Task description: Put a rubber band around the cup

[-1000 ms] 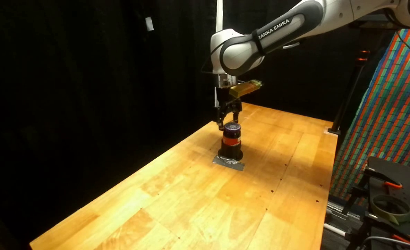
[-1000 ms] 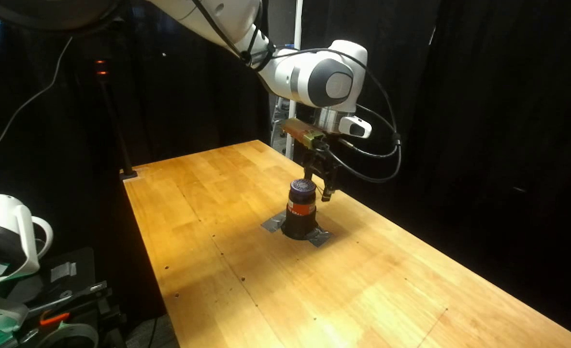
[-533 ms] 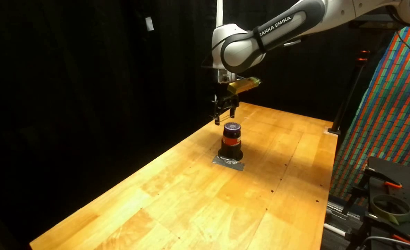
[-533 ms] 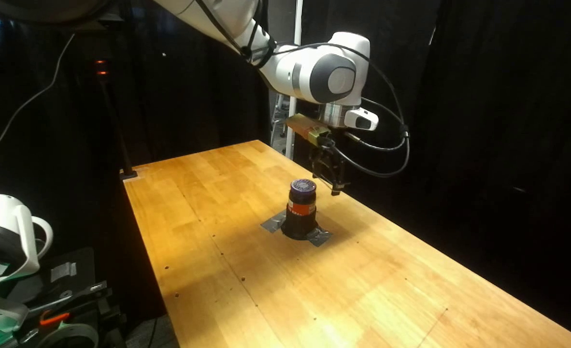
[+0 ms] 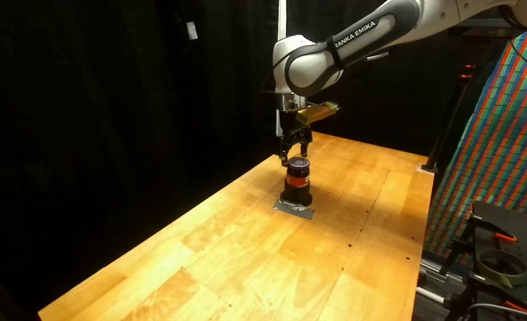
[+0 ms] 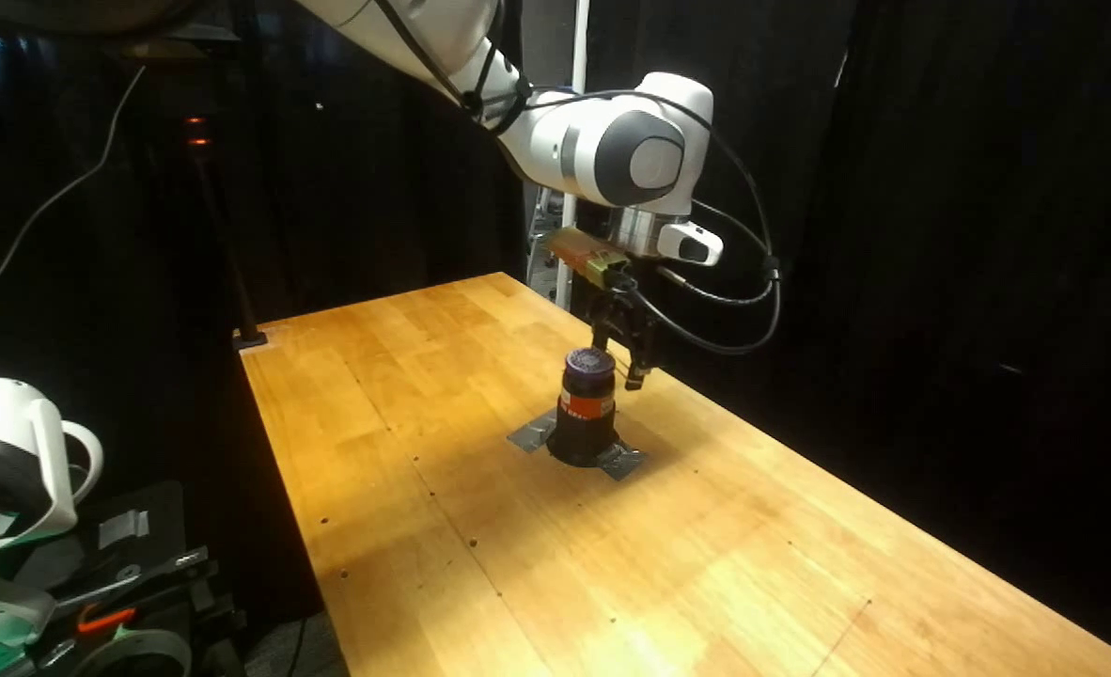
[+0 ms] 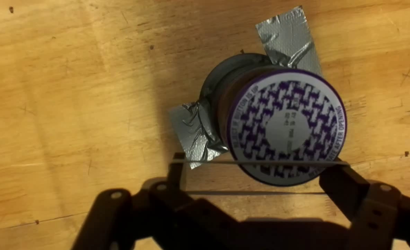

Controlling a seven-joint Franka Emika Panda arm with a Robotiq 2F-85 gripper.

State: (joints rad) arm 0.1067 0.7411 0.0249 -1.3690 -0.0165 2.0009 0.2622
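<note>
Lower and nearer the cup (image 6: 586,406) than before, my spread gripper (image 5: 294,160) stretches the rubber band (image 7: 260,162); I should centre it before descending.

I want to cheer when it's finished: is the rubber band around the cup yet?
No: in the wrist view, the rubber band is stretched across the open gripper, not around the cup.

On the table (image 7: 87,86) lie 2 tape strips (image 7: 290,38). In an exterior view, a tape roll (image 5: 508,280) rests on a black stand (image 5: 508,218), a colourful sheet (image 5: 504,125) behind.
</note>
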